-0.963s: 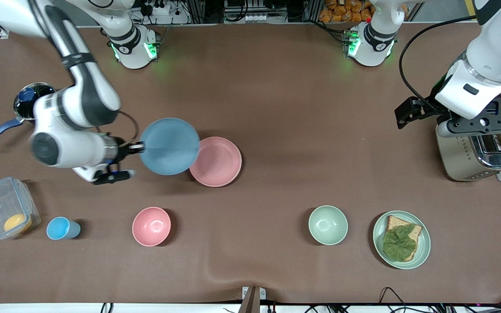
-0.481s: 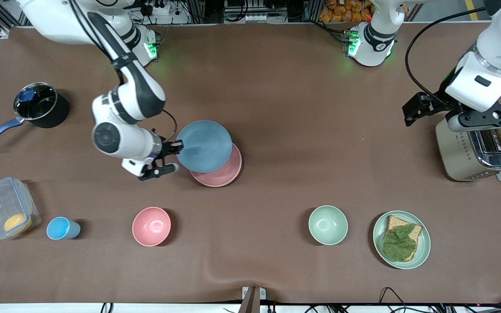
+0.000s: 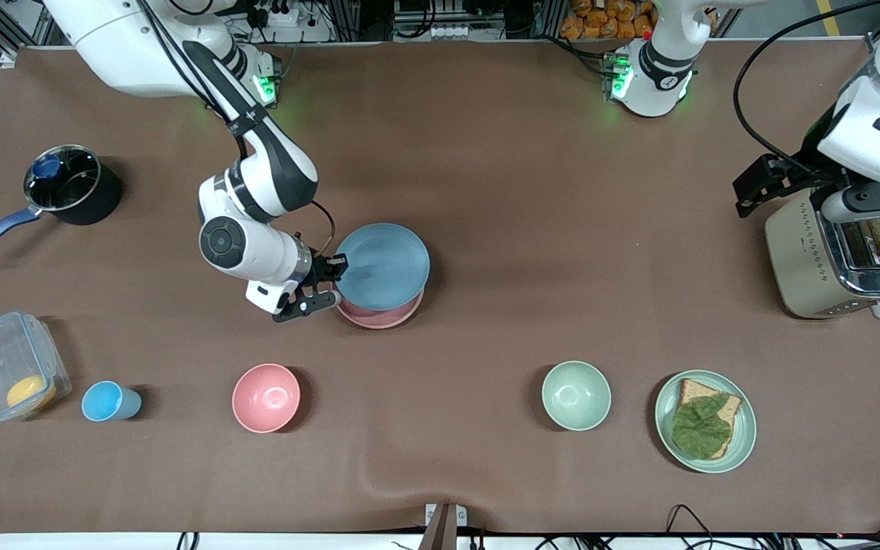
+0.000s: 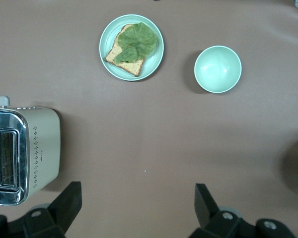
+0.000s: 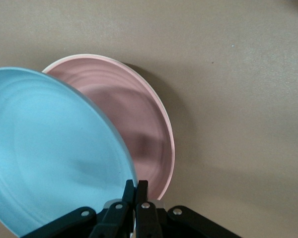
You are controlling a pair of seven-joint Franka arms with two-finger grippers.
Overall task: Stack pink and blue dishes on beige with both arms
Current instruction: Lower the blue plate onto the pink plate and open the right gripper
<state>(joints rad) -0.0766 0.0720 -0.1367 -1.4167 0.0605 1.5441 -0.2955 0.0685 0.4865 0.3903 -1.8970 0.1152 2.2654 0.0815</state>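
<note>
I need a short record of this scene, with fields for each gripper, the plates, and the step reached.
right gripper: shut on the blue plate rim, holding it over the pink plate
left gripper: open, waiting above the toaster
beige plate: not visible
step: blue plate above pink, not yet released

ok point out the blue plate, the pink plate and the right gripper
blue plate (image 3: 383, 265), front view, middle of its top face
pink plate (image 3: 379, 318), front view, visible rim nearest the camera
right gripper (image 5: 135, 191), right wrist view, fingertips pinching the blue plate's rim

Robotics lab: brown-covered test table (image 3: 486, 153), aluminium framing and power strips (image 3: 276, 17) along its edge.
</note>
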